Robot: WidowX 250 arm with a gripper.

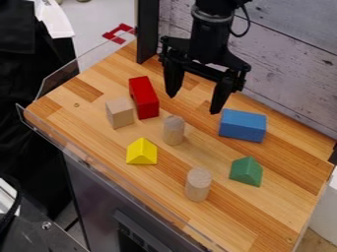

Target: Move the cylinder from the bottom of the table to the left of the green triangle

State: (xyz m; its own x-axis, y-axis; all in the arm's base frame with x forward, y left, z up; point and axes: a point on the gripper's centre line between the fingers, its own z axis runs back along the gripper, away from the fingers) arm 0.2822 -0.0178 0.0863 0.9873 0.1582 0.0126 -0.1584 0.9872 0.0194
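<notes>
Upright wooden cylinder (pixel 198 185), green triangle (pixel 246 172) nearby, claw (pixel 194 104) hanging spread wide

The camera view looks down at a slant from above the worktop (pixel 289 197), facing the plank wall (pixel 289 64) behind it, at moderate range, covering most of the surface.

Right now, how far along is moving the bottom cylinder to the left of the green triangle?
Nothing looks clearly finished: the bottom wooden cylinder stands lowest among the blocks, left of the green triangular prism but slightly below it. Nothing is in hand; the open end effector hangs empty farther back. Probably left: grasp, shift level, release.
</notes>
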